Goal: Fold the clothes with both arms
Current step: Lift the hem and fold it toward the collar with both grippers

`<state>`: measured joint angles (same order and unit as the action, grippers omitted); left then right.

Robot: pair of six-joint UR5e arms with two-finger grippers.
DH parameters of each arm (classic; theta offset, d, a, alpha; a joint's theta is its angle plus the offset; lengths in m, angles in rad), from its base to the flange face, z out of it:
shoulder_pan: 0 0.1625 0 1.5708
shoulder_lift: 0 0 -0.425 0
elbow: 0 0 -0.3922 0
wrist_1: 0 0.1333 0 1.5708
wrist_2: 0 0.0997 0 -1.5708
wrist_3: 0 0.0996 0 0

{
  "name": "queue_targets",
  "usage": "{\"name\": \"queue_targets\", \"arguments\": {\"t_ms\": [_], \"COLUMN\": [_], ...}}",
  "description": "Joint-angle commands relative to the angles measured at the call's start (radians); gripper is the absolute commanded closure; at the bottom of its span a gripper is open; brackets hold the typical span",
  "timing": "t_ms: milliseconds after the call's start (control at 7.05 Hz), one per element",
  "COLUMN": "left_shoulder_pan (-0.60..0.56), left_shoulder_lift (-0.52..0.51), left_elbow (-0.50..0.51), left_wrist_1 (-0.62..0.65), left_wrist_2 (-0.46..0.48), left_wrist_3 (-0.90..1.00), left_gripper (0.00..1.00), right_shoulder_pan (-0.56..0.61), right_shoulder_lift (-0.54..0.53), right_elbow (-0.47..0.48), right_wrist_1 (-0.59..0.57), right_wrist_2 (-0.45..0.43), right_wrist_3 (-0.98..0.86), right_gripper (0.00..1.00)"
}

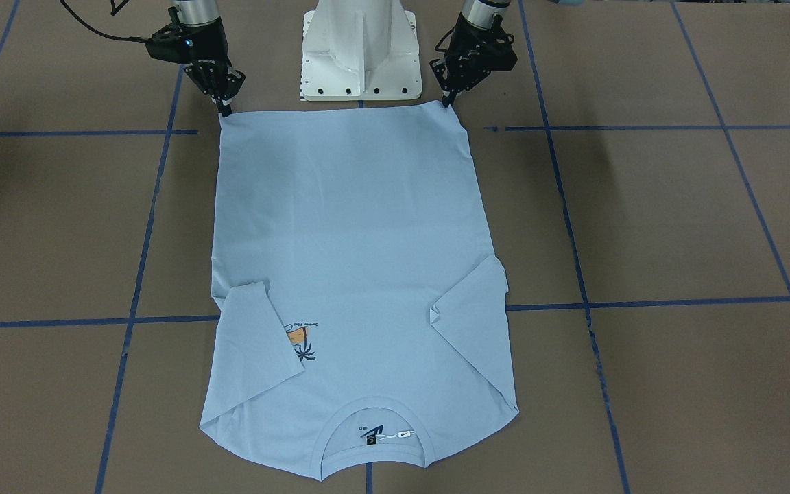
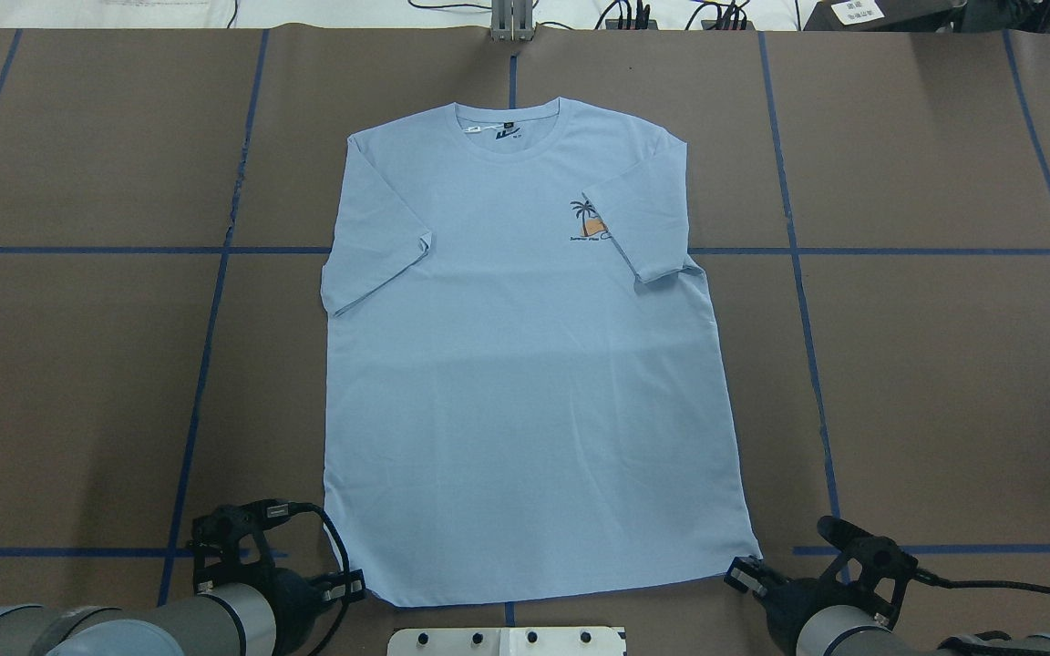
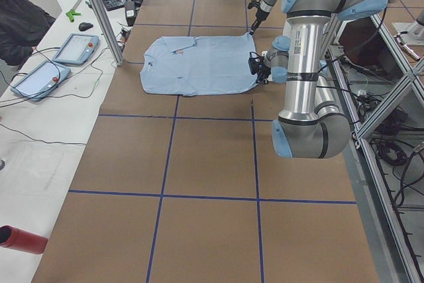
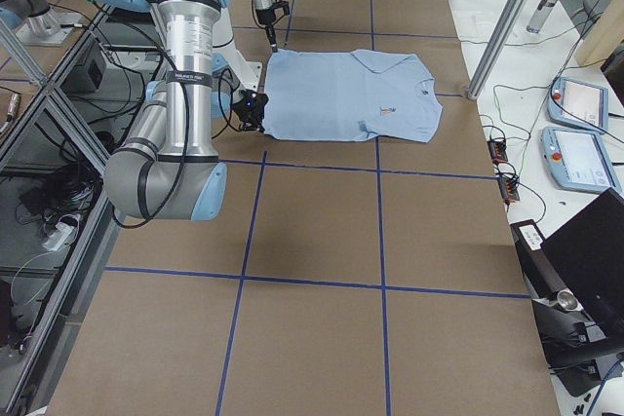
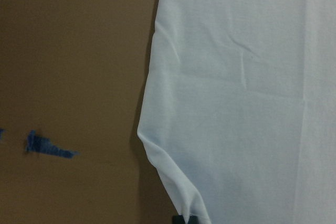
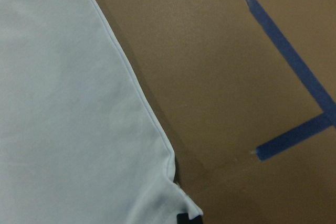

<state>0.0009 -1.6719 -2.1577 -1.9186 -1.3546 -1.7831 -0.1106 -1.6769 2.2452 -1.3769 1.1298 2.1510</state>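
Note:
The light blue T-shirt (image 1: 354, 226) lies flat on the brown table, collar (image 2: 507, 128) at the far side and both sleeves folded in over the chest. The right sleeve partly covers the palm print (image 2: 587, 221). My left gripper (image 1: 448, 103) is shut on the hem's left corner, low at the table; it also shows in the overhead view (image 2: 356, 586). My right gripper (image 1: 223, 110) is shut on the hem's right corner (image 2: 742, 572). Each wrist view shows the shirt corner (image 5: 189, 203) (image 6: 178, 198) running into the dark fingertips at the frame's bottom edge.
The white pedestal base (image 1: 361, 55) stands between the two arms, just behind the hem. Blue tape lines (image 2: 215, 301) cross the brown table. Control tablets (image 3: 73, 48) and an operator (image 3: 16, 21) are beyond the far edge. A red bottle (image 3: 20, 238) lies at one end.

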Motion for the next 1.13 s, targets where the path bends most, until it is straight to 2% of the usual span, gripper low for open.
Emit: {"name": "queue_targets", "arguments": {"t_ms": [0,142,284,426,567,709,851,993], "left_shoulder_pan": [-0.002,-0.002,-0.002,-0.015,-0.077,-0.147,-0.23,-0.333], "left_shoulder_lift": [0.004,0.004,-0.002,-0.005,-0.008,-0.043,-0.084,-0.16], "left_elbow": [-0.182,-0.276,-0.374,-0.454,-0.474,-0.468,-0.458,-0.429], "left_wrist_1": [0.16,0.235,0.307,0.37,0.389,0.391,0.401,0.467], "left_wrist_2": [-0.036,-0.07,-0.105,-0.16,-0.228,-0.271,-0.305,-0.364], "left_wrist_3": [0.002,0.002,0.002,0.002,0.037,0.141,0.234,0.345], "left_gripper": [1.0,1.0,1.0,1.0,1.0,1.0,1.0,1.0], "right_shoulder_pan": [-0.017,-0.041,-0.052,-0.019,0.036,0.113,0.19,0.281], "right_shoulder_lift": [0.034,0.096,0.167,0.295,0.387,0.463,0.483,0.509], "right_elbow": [0.169,0.289,0.43,0.451,0.447,0.426,0.412,0.377], "right_wrist_1": [-0.196,-0.372,-0.575,-0.725,-0.823,-0.846,-0.844,-0.843], "right_wrist_2": [0.004,0.01,0.057,0.098,0.141,0.195,0.226,0.257], "right_wrist_3": [0.0,0.001,0.001,-0.002,-0.022,-0.101,-0.173,-0.251], "right_gripper": [1.0,1.0,1.0,1.0,1.0,1.0,1.0,1.0]}}
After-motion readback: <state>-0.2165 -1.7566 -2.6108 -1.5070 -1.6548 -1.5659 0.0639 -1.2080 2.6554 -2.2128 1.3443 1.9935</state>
